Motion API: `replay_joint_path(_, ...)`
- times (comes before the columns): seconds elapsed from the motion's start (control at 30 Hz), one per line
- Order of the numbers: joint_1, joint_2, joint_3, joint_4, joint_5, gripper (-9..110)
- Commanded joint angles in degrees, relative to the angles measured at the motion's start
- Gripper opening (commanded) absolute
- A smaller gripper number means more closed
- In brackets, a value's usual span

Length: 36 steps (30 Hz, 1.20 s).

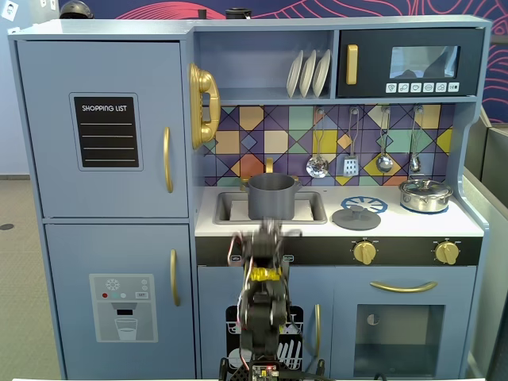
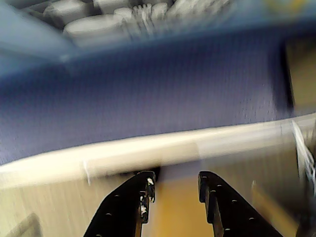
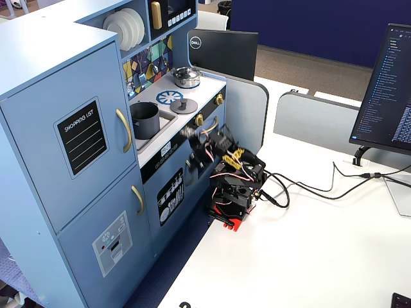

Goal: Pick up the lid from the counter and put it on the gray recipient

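Observation:
The lid (image 1: 355,217) is a flat dark-gray disc with a small knob. It lies on the white counter, just in front of the blue-white burner circle, and shows in both fixed views (image 3: 183,104). The gray recipient (image 1: 271,196) stands upright in the sink, seen in both fixed views (image 3: 145,119). My gripper (image 1: 267,231) is motion-blurred in front of the counter's front edge, below the gray pot and left of the lid. In the wrist view my gripper (image 2: 175,183) is open with nothing between the fingers. The lid and pot do not show there.
A shiny silver pot with its own lid (image 1: 425,194) stands on the right burner. Utensils (image 1: 352,147) hang above the counter. Yellow knobs (image 1: 364,252) sit on the front panel. The arm's base (image 3: 232,192) stands on a white table beside cables and a monitor (image 3: 389,90).

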State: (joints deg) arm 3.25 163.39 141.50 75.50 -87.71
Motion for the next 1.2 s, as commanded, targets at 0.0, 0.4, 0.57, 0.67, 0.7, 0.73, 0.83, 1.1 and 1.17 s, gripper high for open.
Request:
replay_joint_path(0.0, 3.78, -6.77, -16.44, -6.42, -3.08, 0)
replay_joint_path(0.4, 23.29, -7.82, -16.79, -44.91, -5.71, 0)
replay_joint_path(0.57, 28.74, -8.44, -8.53, -60.12, -3.52, 5)
replay_joint_path(0.67, 31.03, -9.93, -5.01, -66.45, -2.29, 15)
replay_joint_path(0.7, 31.46, -10.63, -4.31, -68.12, -1.93, 19)
replay_joint_path(0.73, 31.99, -11.51, -4.04, -69.43, -1.67, 22)
replay_joint_path(0.83, 33.22, -14.5, -4.04, -73.56, -1.23, 28)
replay_joint_path(1.1, 35.16, -25.84, -7.12, -81.83, -0.97, 33)
replay_joint_path(1.17, 35.24, -29.0, -7.91, -84.73, -0.62, 35)
